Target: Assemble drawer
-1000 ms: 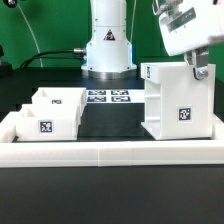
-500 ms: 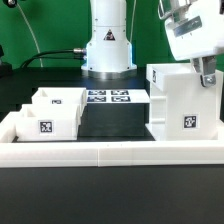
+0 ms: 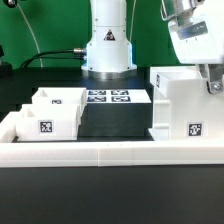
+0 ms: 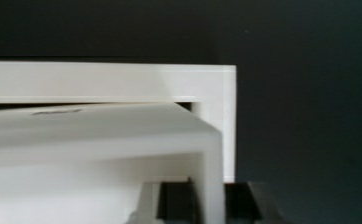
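Note:
The tall hollow white box shell (image 3: 180,112) of the drawer stands at the exterior view's right, with its tag facing front. My gripper (image 3: 211,82) comes down over the shell's front wall and is shut on it. In the wrist view the thin white wall (image 4: 210,130) runs between my two dark fingers (image 4: 173,204), and the gripper (image 4: 208,206) clamps it. Two smaller white trays sit at the exterior view's left: the front tray (image 3: 45,122) shows a tag, and the second tray (image 3: 62,99) sits just behind it.
A long low white border wall (image 3: 100,151) runs along the front and turns back at the left. The marker board (image 3: 108,97) lies flat behind the dark mat. The arm's white base (image 3: 108,50) stands at the back centre.
The gripper and the box shell have slid together toward the exterior view's right, widening the gap to the trays. The trays have not moved.

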`<state>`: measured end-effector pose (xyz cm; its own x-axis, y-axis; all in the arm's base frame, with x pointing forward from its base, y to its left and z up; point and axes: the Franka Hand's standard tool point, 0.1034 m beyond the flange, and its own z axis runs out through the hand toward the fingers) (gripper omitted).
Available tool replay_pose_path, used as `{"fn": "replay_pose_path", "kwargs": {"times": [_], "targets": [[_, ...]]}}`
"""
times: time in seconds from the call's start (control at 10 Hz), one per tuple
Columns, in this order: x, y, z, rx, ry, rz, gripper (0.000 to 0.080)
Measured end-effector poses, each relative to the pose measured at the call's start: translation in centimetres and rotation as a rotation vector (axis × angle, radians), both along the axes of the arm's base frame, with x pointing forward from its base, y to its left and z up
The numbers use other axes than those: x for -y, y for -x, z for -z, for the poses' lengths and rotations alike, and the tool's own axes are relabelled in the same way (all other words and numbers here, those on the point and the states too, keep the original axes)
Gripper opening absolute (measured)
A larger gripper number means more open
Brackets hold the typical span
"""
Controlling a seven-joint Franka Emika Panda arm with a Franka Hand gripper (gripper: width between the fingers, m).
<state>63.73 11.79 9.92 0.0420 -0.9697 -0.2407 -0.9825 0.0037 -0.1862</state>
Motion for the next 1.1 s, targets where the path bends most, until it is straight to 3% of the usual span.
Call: {"fn": "replay_pose_path", "kwargs": {"times": [0.4,0.6,0.7,0.8,0.9,1.1], "targets": [[-0.03,-0.32,-0.05,-0.012,-0.007,0.001,0.0051],[0.01,-0.5,-0.25,-0.003,-0.005,0.001,0.0366],[0.02,-0.57,-0.34,0.0,-0.005,0.001,0.0366],[0.03,-0.65,-0.43,0.003,-0.004,0.001,0.0547],[0.02,-0.68,-0.47,0.004,-0.005,0.001,0.0617],[0.02,-0.7,-0.49,0.005,-0.005,0.001,0.0643]]}}
